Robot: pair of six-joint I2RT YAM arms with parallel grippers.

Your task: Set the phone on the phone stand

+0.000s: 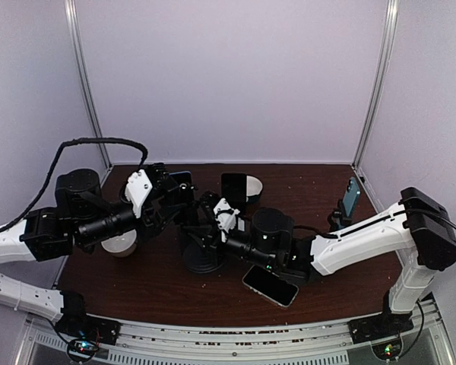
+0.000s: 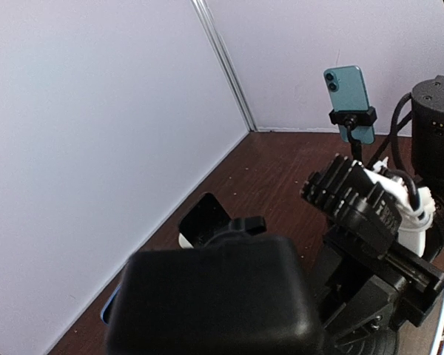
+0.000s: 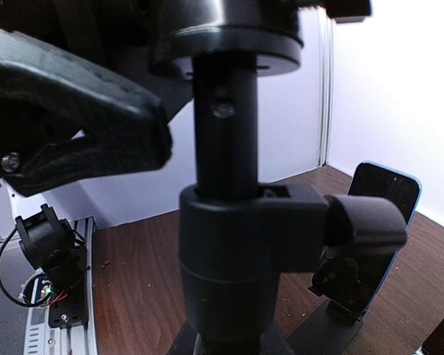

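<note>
Looking down from above, we find the phone (image 1: 270, 285) lying flat on the table (image 1: 148, 293) near the front edge. It is just beside the right forearm (image 1: 357, 239) and a little to the right of the black phone stand (image 1: 201, 260). Neither tool touches it.

The right tool (image 1: 207, 230) sits at the stand's upright post (image 3: 222, 148), which fills its wrist view. We judge the jaws to be open around that post, not gripping it. The left tool (image 1: 181, 204) hangs at the head of the stand from the other side. Its fingers are lost among black parts in both views, so we cannot tell whether they stand apart or together. Well apart, at the back right corner, a teal phone (image 1: 353, 195) is held upright in a separate clip holder (image 2: 353, 117).

We expect the phone to be stiff, thin and fairly dense for its size, with smooth glass and metal faces that slip easily under hard pads. It will also be fragile if dropped or squeezed on the screen. Lying flat, it offers only its narrow sides. We would take it across its width, on the two long edges near the middle, so that it does not swing. The stand looks top-heavy, so we judge it needs bracing while the phone goes in.
</note>
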